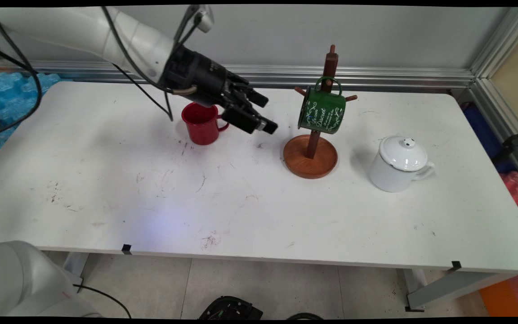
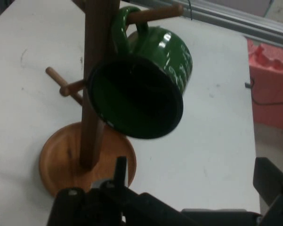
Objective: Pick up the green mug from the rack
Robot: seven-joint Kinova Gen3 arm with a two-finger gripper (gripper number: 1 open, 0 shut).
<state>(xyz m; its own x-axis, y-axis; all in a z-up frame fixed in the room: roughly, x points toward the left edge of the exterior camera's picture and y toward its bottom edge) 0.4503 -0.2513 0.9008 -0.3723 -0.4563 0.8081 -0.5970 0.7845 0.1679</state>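
My black gripper point(image 1: 268, 114) hovers open above the table, with nothing between its fingers. It points toward a green enamel mug point(image 1: 322, 113) that hangs by its handle from a peg of a wooden mug tree point(image 1: 310, 157). The gripper is left of the mug and apart from it. In the hand view the green mug point(image 2: 141, 89) shows its dark mouth, tilted, beside the tree's post point(image 2: 96, 84) and round base point(image 2: 61, 160); the gripper point(image 2: 193, 172) rises from the bottom edge. A red mug point(image 1: 202, 123) stands on the table just behind and below the hand, partly hidden by it.
A white enamel pot with a lid point(image 1: 399, 163) stands right of the mug tree. The white table point(image 1: 151, 198) meets an aluminium rail along the wall at the back. Blue foam lies off the table's left end; red and orange things lie off its right.
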